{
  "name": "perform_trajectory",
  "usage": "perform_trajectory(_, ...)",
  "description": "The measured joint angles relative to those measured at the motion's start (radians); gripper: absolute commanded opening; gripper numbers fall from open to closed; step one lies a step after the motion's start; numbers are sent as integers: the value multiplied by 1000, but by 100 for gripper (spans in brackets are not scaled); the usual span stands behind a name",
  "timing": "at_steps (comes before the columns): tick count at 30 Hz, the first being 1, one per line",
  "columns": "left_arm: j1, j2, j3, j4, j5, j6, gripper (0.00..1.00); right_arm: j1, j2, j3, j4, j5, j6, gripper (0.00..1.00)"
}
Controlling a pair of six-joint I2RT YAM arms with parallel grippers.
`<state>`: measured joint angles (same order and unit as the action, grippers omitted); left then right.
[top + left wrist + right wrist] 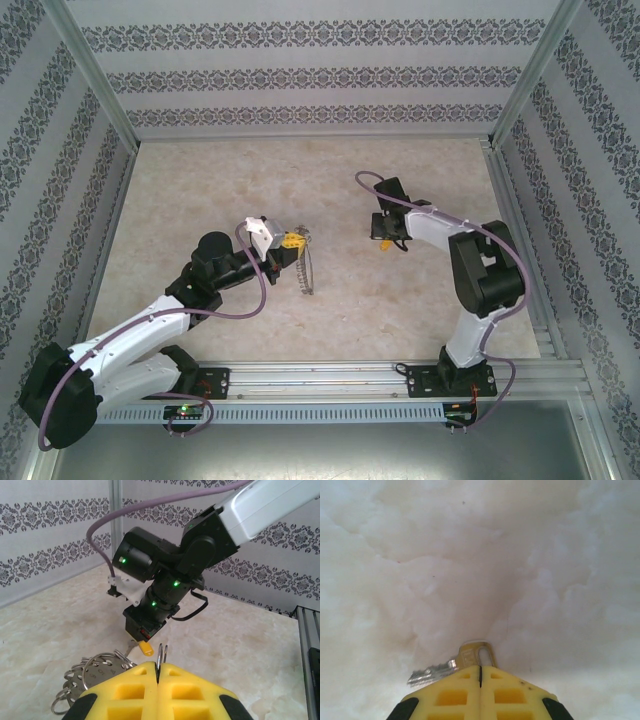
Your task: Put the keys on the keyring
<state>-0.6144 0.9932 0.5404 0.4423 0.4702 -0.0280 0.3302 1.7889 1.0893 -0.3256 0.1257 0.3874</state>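
L hand (288, 240): yellow fingertips together, clamped on large thin dark-grey hoop keyring (306, 268) w/ small silvery dangling pcs, centre-left over beige marble-look counter (400, 170). R hand (480, 672): fingertips pinched together just over small key (470, 655), brass-yellow head, silver shank, close to counter.

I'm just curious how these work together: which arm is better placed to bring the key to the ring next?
Right, probably. The right gripper is shut just over the key on the table, while the left gripper is shut on the ring, steadying it nearby.
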Motion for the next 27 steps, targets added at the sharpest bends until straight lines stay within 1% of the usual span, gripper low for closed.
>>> perform_trajectory(4,0,0,0,1,0,-4,0,15,-99,-20,6,-27,6,0)
perform_trajectory(5,0,0,0,2,0,-4,0,16,-115,-21,9,-33,6,8)
perform_trajectory(6,0,0,-1,3,0,-4,0,20,-126,-21,13,-36,5,23)
perform_trajectory(7,0,0,-2,6,0,-4,0,20,-132,-21,16,-37,5,33)
perform_trajectory(9,0,0,-2,8,0,-6,0,21,-129,-21,12,-36,0,39)
perform_trajectory(12,0,0,-2,14,0,-7,0,21,-99,-18,-5,-32,-23,41)
perform_trajectory(19,0,-2,-2,14,0,-8,0,21,4,23,-61,-10,-81,41)
perform_trajectory(27,0,-2,-2,14,1,-8,0,21,31,72,-102,-2,-107,41)
